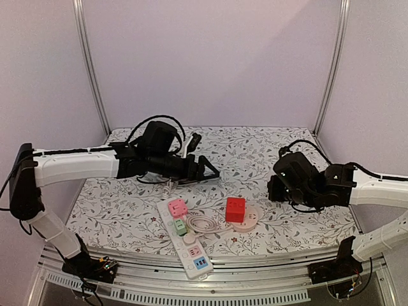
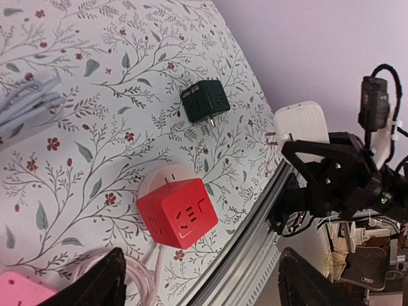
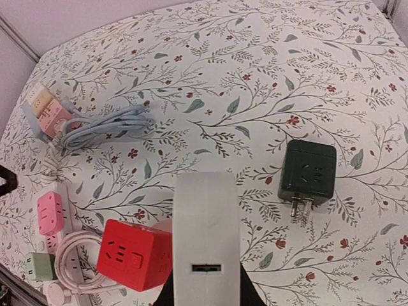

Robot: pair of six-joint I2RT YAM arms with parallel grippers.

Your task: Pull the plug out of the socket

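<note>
Floral-print bench (image 1: 255, 153), plain pale walls behind. Right claw (image 1: 275, 187) is closed on a white plug (image 3: 205, 223), held clear of the bench; its prongs show in the left wrist view. Left claw (image 2: 204, 285) is spread wide with nothing in it, above the bench middle. Red cube plug (image 1: 235, 208) sits on a round socket (image 1: 250, 222), at 8 o'clock from the right claw. White power strip (image 1: 191, 255) is at 8 o'clock of the red cube. Black cube adapter (image 3: 309, 169) lies loose, prongs exposed.
</note>
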